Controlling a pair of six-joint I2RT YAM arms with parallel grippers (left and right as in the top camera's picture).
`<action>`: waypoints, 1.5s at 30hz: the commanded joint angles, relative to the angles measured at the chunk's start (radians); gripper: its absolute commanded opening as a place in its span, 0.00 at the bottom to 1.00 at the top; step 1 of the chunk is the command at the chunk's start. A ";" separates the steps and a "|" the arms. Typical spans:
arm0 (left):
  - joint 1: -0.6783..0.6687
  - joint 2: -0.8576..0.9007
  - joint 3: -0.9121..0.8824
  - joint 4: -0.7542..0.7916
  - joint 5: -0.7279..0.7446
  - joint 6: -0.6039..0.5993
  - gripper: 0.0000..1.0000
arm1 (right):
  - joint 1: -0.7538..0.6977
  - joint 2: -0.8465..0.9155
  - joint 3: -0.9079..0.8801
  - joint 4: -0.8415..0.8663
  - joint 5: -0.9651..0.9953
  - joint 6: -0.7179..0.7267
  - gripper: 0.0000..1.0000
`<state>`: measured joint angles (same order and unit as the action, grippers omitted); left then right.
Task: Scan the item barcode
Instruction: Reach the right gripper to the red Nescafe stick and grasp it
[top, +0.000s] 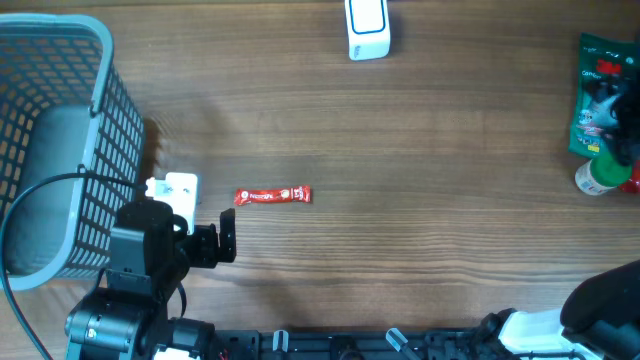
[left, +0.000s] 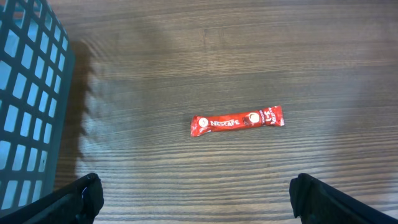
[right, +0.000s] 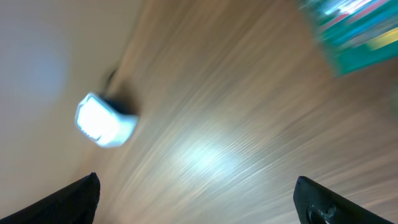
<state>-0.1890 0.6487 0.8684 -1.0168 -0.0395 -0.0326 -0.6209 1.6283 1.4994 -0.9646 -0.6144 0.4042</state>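
Gaping wide, left gripper (left: 196, 194) hangs empty near sachet (left: 237, 121).

On the wooden table: one red Nescafé stick sachet (top: 272, 196), one white barcode scanner (top: 367, 28), one blue-grey plastic mesh basket (top: 95, 75), one green pouch (top: 598, 85), and one small white round container (top: 598, 179) beside it. Two robot arms show at the near edge, a left arm (top: 128, 290) and a right arm (top: 605, 298).

The right wrist view is blurred; the white rounded scanner box (right: 104, 121) shows no detail. The green printed packet (right: 357, 34) and blue-grey plastic mesh basket (top: 120, 130) are cut by edges.
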 joint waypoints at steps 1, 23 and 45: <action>-0.005 -0.005 -0.006 0.003 0.005 -0.010 1.00 | 0.130 0.013 -0.035 -0.023 -0.196 -0.052 1.00; -0.005 -0.005 -0.006 0.003 0.005 -0.009 1.00 | 1.149 0.212 -0.203 0.513 0.173 -0.624 0.90; -0.005 -0.005 -0.006 0.003 0.005 -0.010 1.00 | 1.347 0.439 -0.203 0.695 0.093 -0.825 0.71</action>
<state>-0.1890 0.6487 0.8684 -1.0168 -0.0395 -0.0326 0.6964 2.0300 1.3018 -0.2840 -0.4927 -0.3645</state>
